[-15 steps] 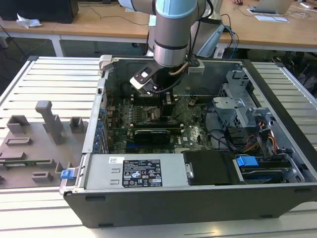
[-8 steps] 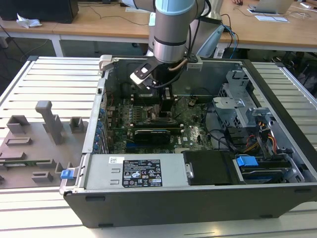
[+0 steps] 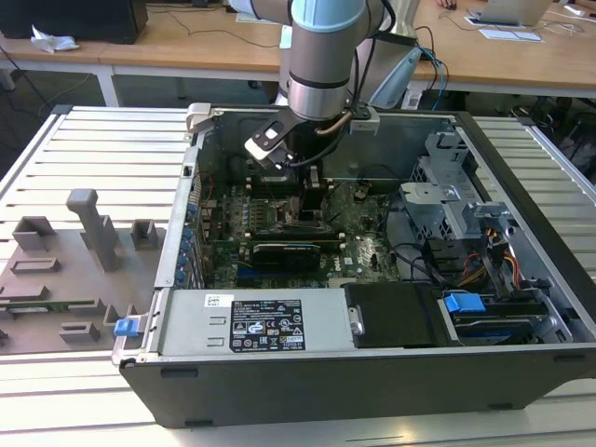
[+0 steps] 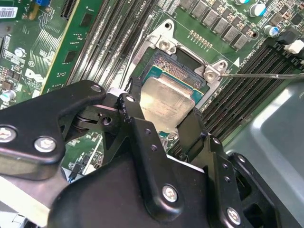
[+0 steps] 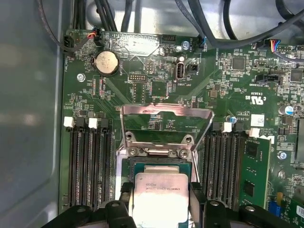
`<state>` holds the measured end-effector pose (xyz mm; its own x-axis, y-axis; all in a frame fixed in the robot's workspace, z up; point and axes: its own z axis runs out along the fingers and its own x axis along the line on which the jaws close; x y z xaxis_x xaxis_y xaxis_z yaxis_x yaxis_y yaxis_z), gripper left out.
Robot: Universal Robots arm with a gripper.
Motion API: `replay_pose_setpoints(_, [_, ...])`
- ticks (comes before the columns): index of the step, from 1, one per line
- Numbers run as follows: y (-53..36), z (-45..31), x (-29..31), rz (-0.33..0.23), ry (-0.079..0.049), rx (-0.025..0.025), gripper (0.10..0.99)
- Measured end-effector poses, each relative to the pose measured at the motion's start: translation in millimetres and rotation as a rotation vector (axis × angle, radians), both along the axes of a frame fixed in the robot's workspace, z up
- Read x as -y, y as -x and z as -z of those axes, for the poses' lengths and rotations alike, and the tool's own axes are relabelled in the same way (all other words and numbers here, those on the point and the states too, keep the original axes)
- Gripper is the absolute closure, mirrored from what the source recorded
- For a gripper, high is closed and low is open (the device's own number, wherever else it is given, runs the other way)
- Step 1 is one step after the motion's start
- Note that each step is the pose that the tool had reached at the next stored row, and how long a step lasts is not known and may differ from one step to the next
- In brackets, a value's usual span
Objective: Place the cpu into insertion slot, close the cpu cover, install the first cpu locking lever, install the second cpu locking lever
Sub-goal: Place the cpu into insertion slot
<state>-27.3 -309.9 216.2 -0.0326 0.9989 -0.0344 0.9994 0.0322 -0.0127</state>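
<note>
My gripper (image 3: 312, 200) reaches down into the open computer case over the green motherboard. In both wrist views its black fingers (image 4: 192, 128) sit on two opposite edges of the cpu (image 4: 166, 102), a small silver-grey square chip. The gripper (image 5: 161, 202) is shut on the cpu (image 5: 161, 192), holding it just over the insertion slot (image 4: 178, 66), whose dark centre and black frame (image 5: 159, 164) show past the chip's far edge. The cpu cover (image 5: 142, 110), a silvery metal frame, stands flipped open beyond the slot.
Long memory slots (image 5: 88, 166) flank the socket on both sides. A thin metal lever (image 4: 256, 75) sticks out from one socket corner. A black card (image 3: 284, 251) lies across the board, near the power supply (image 3: 251, 321). A grey case wall (image 5: 28, 118) stands close by.
</note>
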Motion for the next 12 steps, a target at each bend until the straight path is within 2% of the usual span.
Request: replay_pose_setpoints(12, [0.3, 8.5, -0.3, 0.000, 0.000, 0.0000, 0.541])
